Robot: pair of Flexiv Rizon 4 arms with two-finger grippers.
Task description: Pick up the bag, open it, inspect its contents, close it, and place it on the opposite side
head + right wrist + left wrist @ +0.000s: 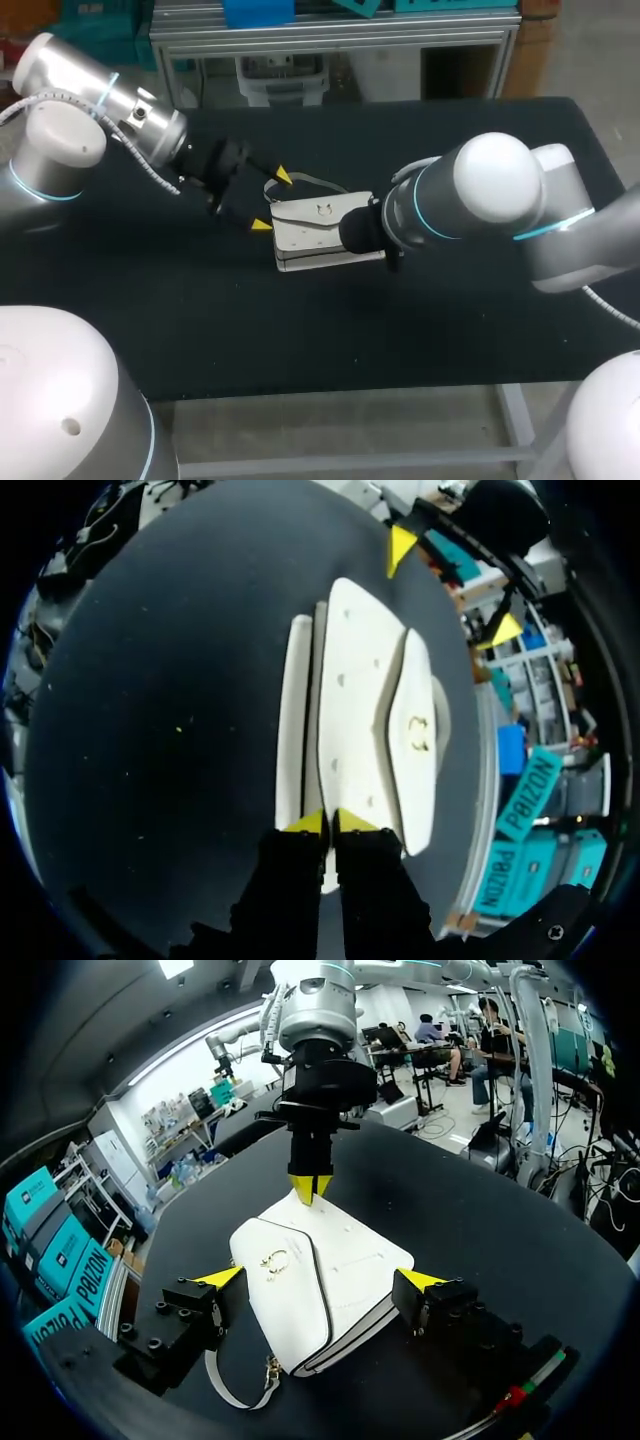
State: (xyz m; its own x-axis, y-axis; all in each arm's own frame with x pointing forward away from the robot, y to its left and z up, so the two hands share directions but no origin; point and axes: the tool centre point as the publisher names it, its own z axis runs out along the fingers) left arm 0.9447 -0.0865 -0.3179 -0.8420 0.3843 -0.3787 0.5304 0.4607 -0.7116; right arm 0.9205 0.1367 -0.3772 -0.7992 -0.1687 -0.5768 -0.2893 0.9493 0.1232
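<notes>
Seemingly light, fairly stiff and smooth enough to slip, the white bag (315,230) lies flat mid-worktop (200,320), my left hand (272,201) spread wide astride one end, my right hand (330,823) pinching its opposite edge, probably the surest hold.

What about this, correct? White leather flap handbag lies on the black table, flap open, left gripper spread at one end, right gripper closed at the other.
No, the flap is closed: in the left wrist view it lies flat on the white leather flap handbag, gold clasp on top. Otherwise right: black table, left gripper spread at one end, right gripper closed at the other.
</notes>
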